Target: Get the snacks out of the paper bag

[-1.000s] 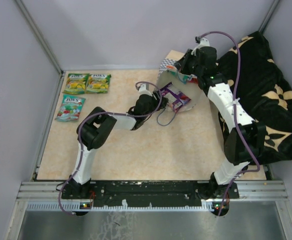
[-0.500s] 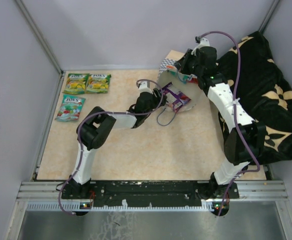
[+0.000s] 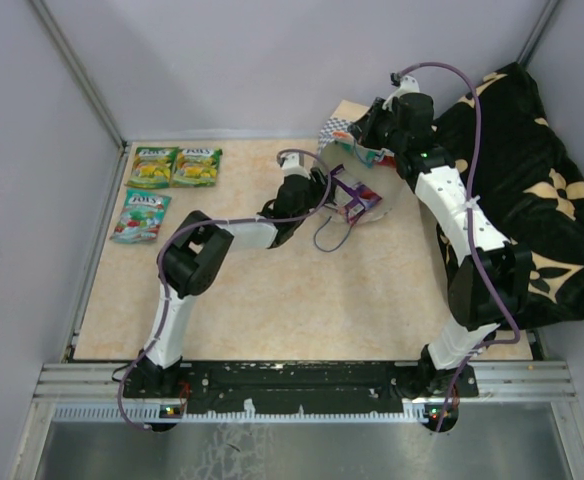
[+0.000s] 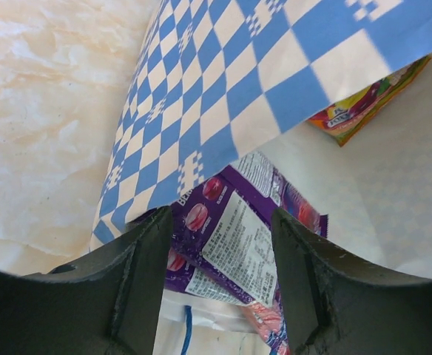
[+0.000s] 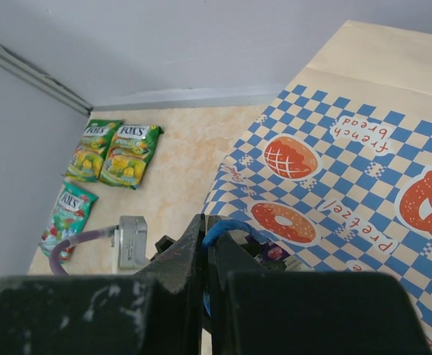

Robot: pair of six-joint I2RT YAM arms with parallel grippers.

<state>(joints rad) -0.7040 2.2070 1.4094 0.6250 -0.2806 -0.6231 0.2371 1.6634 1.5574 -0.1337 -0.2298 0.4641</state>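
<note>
Step in hand, as I judge it: pull the purple pouch [image 4: 234, 255] from the mouth of the paper bag [image 4: 223, 89].

Left gripper [image 4: 220, 237]: fingers apart, one on each side of the pouch, lower centre of the left wrist view; I cannot confirm contact.

Right gripper [image 5: 205, 248]: pinched together on the blue cord handle [image 5: 222, 224], holding the bag's lip up, upper right of the overhead view.

An orange-red pouch [image 4: 360, 103] lies deeper inside, upper right of the left wrist view, partly under the checkered flap; two green-yellow pouches [image 3: 175, 167] and a teal pouch [image 3: 140, 215] lie out on the table [image 3: 272, 300], upper left, well apart from the bag.

To do it well: ease forward so the pouch sits deep between the pads; close on the pouch alone, clear of the checkered flap at left and the loose cord [image 4: 186, 333] below; the glossy film probably slips, so bite well in; draw out low and straight; right arm to hold the handle steady.
</note>
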